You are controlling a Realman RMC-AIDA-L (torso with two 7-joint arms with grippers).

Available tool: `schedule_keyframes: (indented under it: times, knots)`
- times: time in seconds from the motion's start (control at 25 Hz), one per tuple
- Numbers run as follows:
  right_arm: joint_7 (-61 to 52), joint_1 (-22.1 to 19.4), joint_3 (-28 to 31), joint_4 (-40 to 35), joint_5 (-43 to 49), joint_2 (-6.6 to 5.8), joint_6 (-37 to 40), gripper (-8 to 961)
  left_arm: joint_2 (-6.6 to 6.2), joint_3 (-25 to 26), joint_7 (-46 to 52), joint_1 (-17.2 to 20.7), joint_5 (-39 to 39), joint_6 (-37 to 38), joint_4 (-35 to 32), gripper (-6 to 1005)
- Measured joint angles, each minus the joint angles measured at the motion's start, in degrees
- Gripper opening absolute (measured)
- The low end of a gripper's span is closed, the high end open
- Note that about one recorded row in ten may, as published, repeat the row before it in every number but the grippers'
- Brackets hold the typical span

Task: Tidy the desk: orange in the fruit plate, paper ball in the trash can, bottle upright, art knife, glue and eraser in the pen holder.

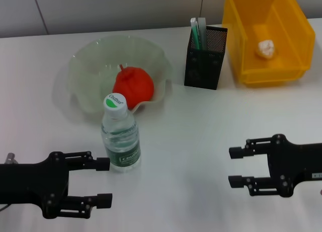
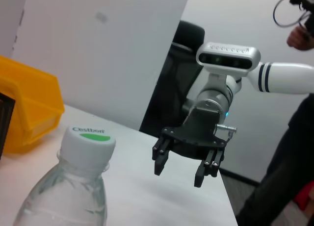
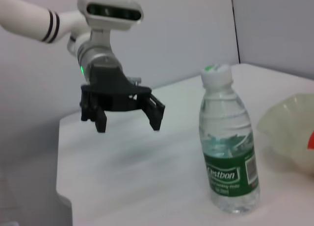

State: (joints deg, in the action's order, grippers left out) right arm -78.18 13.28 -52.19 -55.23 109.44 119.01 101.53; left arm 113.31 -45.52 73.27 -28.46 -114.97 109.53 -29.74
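A plain white desk (image 1: 201, 136) fills the head view, with a pale wall along the top edge. In the upper left of the frame sits the fruit plate (image 1: 88, 66), a wide pale green glass bowl with a ruffled rim, and the red-orange ribbed orange (image 1: 133, 86) lies inside it. Just below the plate's front rim stands the clear plastic bottle (image 1: 121, 136) with a green label and white cap, upright on the desk. At upper centre is the pen holder (image 1: 205, 58), a black square mesh cup (a couple of slim pale items stick up out of it). The bright yellow plastic trash can (image 1: 266, 35) occupies the upper right, with the white crumpled paper ball (image 1: 265, 49) lying inside.

The left gripper (image 1: 104, 182) hovers at lower left, jaws apart, its upper finger just beside the bottle's base. The right gripper (image 1: 235, 166) hangs at lower right, jaws likewise spread and holding nothing.
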Motion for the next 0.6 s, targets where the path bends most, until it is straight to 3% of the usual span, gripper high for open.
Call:
schedule_keyframes:
  times: [0.6]
  knots:
    - [2.3, 1.5, 0.1, 3.1, 0.4, -0.01, -2.8, 608, 0.15, 0.3, 1.8, -1.6, -3.5, 0.8, -0.7, 783]
